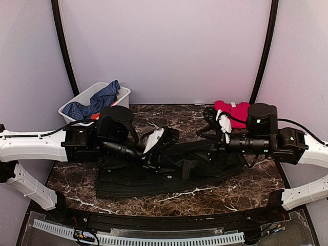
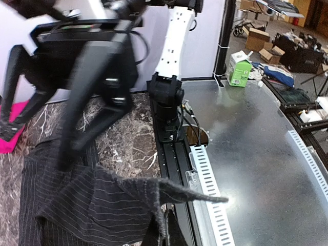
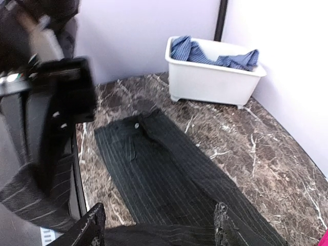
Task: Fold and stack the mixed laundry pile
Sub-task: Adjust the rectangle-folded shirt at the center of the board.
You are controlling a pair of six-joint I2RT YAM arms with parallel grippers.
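Note:
A dark charcoal pinstriped garment lies spread along the marble table, its button showing in the right wrist view. My left gripper is shut on a raised fold of this garment, lifting its edge off the table near the front rail. My right gripper stands open high above the table, close beside my left gripper, with the garment's cloth still between its fingers. In the top view the left gripper and the right gripper are both over the garment. A bright red cloth lies at the back right.
A white plastic bin stands at the back left with a blue checked garment draped in it, also seen in the right wrist view. Black frame posts rise at the back. A metal bench with boxes lies beyond the front rail.

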